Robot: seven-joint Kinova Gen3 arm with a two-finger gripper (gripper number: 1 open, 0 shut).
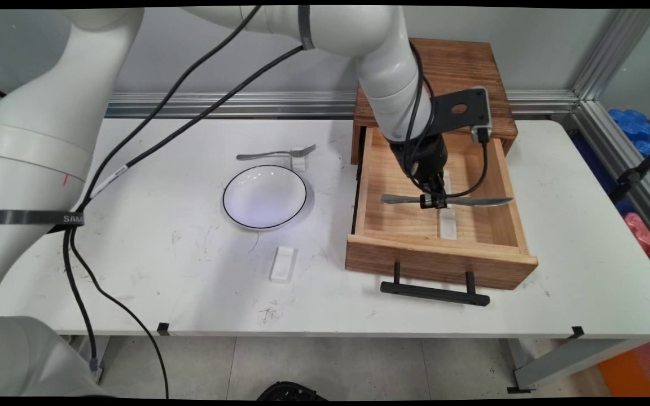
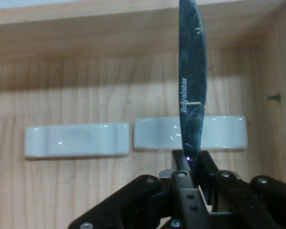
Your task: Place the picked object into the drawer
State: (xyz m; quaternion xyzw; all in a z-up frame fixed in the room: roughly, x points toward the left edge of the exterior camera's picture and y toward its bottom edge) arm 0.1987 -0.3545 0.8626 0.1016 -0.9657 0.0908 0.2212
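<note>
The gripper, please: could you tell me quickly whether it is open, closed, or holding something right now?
Gripper: closed on a knife, held over the open wooden drawer.

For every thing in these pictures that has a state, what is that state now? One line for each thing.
gripper: shut on the knife, above the open drawer.
knife: held level over the drawer, off the rests.
drawer: pulled open, two white rests on its floor.
plate: upright on the table, nothing on it.
fork: lying with its head on a small white rest.
loose rest: bare, on the table before the plate.
</note>
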